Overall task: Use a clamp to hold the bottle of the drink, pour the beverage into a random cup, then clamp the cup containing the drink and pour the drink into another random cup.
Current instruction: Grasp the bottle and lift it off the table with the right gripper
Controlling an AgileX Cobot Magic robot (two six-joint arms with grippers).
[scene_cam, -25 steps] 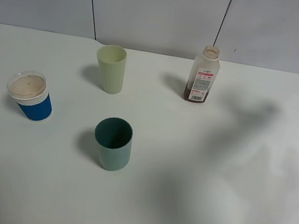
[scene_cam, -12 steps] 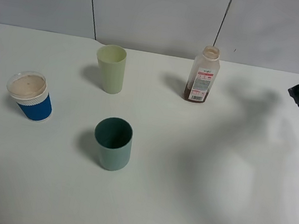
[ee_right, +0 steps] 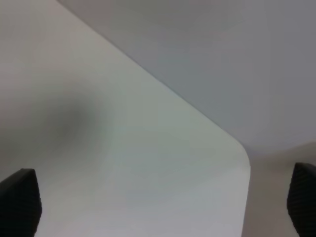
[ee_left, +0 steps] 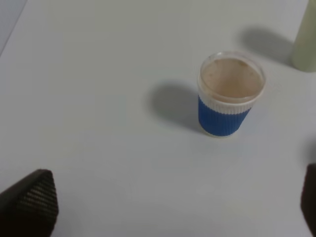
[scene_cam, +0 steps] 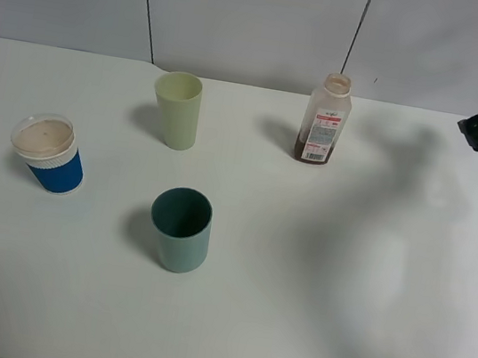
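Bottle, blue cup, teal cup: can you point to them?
bottle (scene_cam: 321,135): high view, on its label.
blue cup (scene_cam: 57,177): high view, on its blue sleeve.
teal cup (scene_cam: 183,252): high view, on its outer wall.

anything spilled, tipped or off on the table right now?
Nothing stands out. The bottle, the teal tumbler, the yellow-green tumbler and the blue-sleeved paper cup all stand upright and apart, and the table shows no spill. Only shadows darken its right side.
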